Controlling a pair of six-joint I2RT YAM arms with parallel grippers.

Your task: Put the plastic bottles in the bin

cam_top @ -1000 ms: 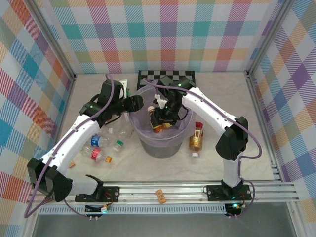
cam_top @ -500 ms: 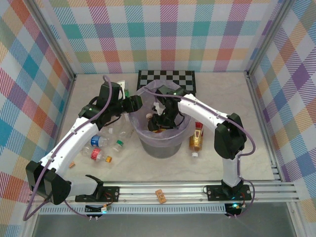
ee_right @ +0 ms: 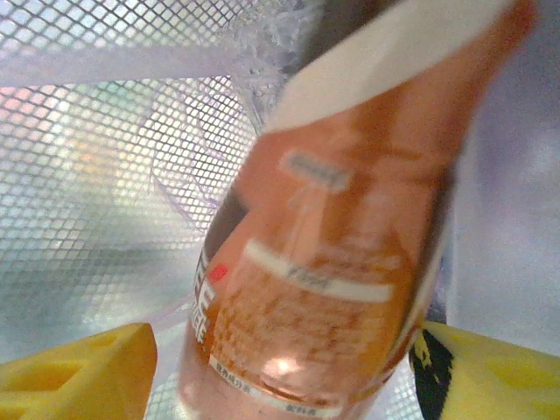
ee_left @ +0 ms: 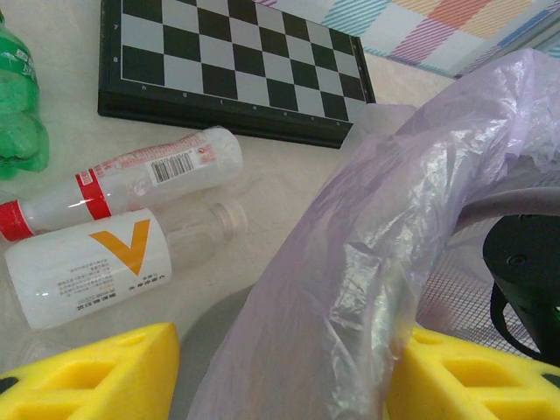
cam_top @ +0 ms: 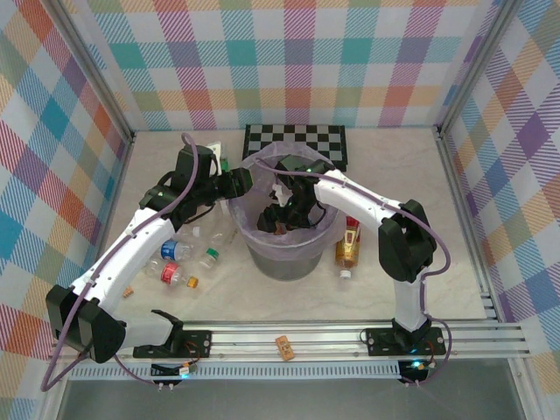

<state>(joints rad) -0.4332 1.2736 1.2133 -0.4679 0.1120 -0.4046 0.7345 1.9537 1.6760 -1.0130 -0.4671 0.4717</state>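
Since a second ago your right hand point(cam_top: 283, 213) has sunk deeper into the bin point(cam_top: 282, 262) at mid-surface, and its elbow has folded in. Its fingers point(ee_right: 79, 372) have spread; a blurred amber bottle point(ee_right: 324, 245) sits between them with a gap on one side. Your left hand point(cam_top: 238, 185) has barely shifted and straddles the lavender bag point(ee_left: 367, 245) at the rim; you can't tell if it pinches. You have one bin, one checkerboard point(cam_top: 295, 138) at the far edge, one bottle point(cam_top: 348, 252) just right of the bin, and about five clear bottles point(cam_top: 175, 250) toward the left edge.

Orange "V" on a white-labelled bottle point(ee_left: 87, 262); other print illegible
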